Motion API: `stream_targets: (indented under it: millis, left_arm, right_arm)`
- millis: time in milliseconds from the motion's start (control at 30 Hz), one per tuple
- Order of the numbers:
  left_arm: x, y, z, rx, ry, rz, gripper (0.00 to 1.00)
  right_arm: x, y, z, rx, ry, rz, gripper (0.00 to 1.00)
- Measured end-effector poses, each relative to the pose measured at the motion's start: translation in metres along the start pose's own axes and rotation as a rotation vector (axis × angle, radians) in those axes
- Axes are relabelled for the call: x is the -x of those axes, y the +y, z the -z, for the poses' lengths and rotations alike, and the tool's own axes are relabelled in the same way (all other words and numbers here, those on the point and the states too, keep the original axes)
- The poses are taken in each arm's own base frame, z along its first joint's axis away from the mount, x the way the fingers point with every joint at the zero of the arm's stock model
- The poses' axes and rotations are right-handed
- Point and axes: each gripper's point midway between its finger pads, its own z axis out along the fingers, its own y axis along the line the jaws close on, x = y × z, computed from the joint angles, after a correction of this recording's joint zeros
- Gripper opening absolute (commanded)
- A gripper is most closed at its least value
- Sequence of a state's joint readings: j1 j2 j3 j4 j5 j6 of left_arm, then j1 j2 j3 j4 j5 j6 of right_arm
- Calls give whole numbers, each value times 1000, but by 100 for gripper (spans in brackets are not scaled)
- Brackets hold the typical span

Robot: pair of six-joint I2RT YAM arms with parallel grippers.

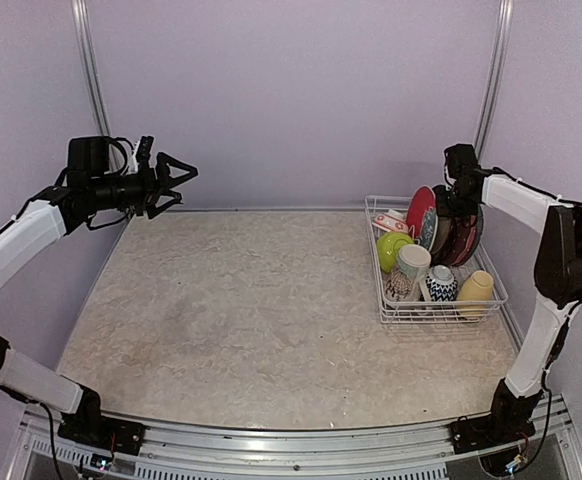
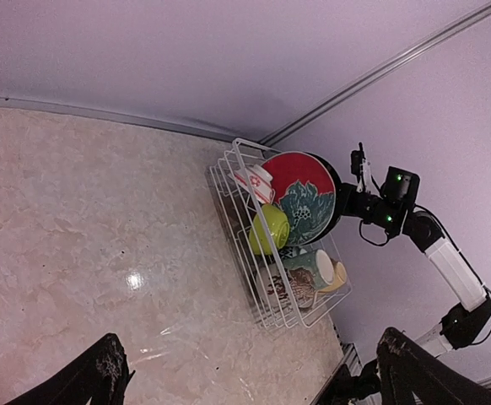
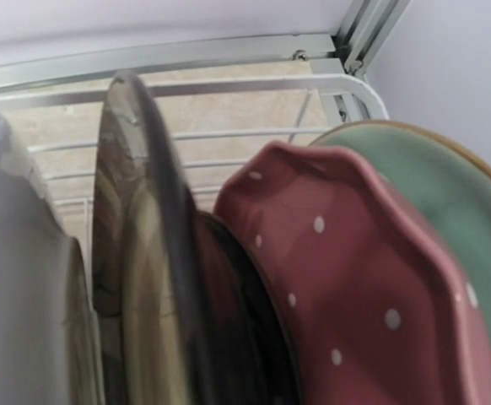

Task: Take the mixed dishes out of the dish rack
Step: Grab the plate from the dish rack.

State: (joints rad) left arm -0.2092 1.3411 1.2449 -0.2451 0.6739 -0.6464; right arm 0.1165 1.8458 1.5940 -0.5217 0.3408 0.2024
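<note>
Lavender walls (image 1: 291, 100) on all sides; beige marbled table (image 1: 251, 300) below.

- Dish rack (image 1: 439, 319) – white wire, at the far right of the table, close to the right wall. All dishes are inside it.
- Rack contents, far end: red plate (image 1: 421, 208) standing on edge, with a teal floral pattern on its face. A small white bowl with red marks (image 1: 391, 220) is in the far left corner.
- Rack contents, middle and near end: lime-green bowl (image 1: 395, 248) on its side at the left wall. Along the near side, from left to right, are a beige patterned mug (image 1: 407, 272), a blue patterned bowl (image 1: 441, 284) and a pale-yellow mug (image 1: 476, 290).
- Your left gripper (image 1: 186, 185) hangs high at the far left, well apart from the rack. Its jaws are spread wide and hold nothing; both dark fingers (image 2: 85, 380) show at the bottom of its wrist view.
- Your right gripper (image 1: 447, 203) is down at the tops of the upright plates, jaws closed. Whether a rim is pinched between them, you cannot tell.
- Right wrist view, close up: dark glossy plate rim (image 3: 157, 236) at centre, a red dotted plate (image 3: 355, 278) to its right, then a pale-green plate (image 3: 448, 202) – all upright and close together.
</note>
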Motion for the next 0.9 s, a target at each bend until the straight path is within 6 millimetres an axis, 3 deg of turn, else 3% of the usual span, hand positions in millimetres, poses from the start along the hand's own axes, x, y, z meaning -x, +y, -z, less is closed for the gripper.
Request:
stream_targets:
  millis: [467,900]
  left_arm:
    - [3,1,-1,14,-2,-10,99]
    - [0,15,-8,49,12,3,99]
  right_arm:
    - [1,5,18,-126,5,91,0]
    - [15,-3,43,-141,-33,120,0]
